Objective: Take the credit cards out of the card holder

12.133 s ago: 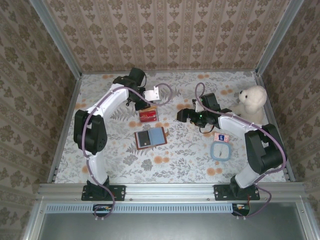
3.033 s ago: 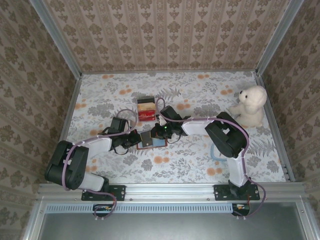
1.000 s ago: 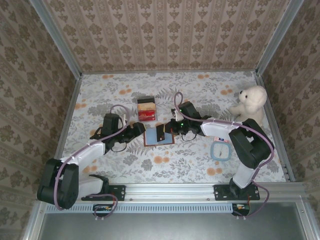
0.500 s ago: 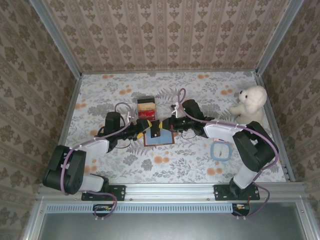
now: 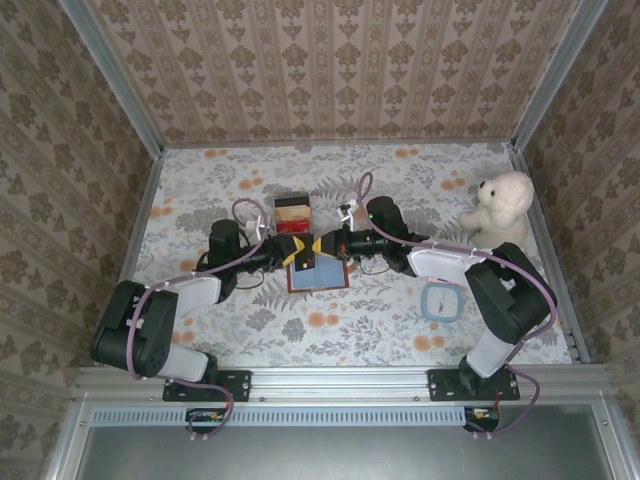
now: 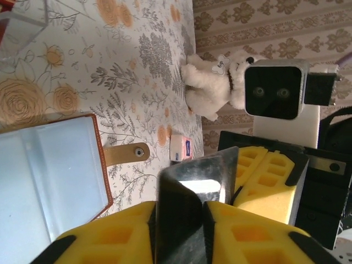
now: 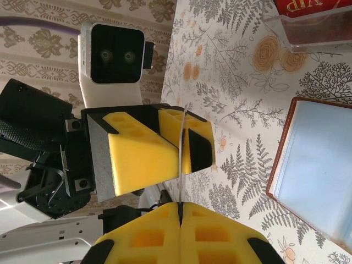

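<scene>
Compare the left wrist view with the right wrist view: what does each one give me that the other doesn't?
Left wrist: the broad face of the dark card, the teddy bear, a pink packet and the snap strap of the card holder. Right wrist: the same card edge-on, plus a red lettered card in the clear box. Both: the left gripper closing on that card and the right gripper clamped on it, beside the open card holder.
</scene>
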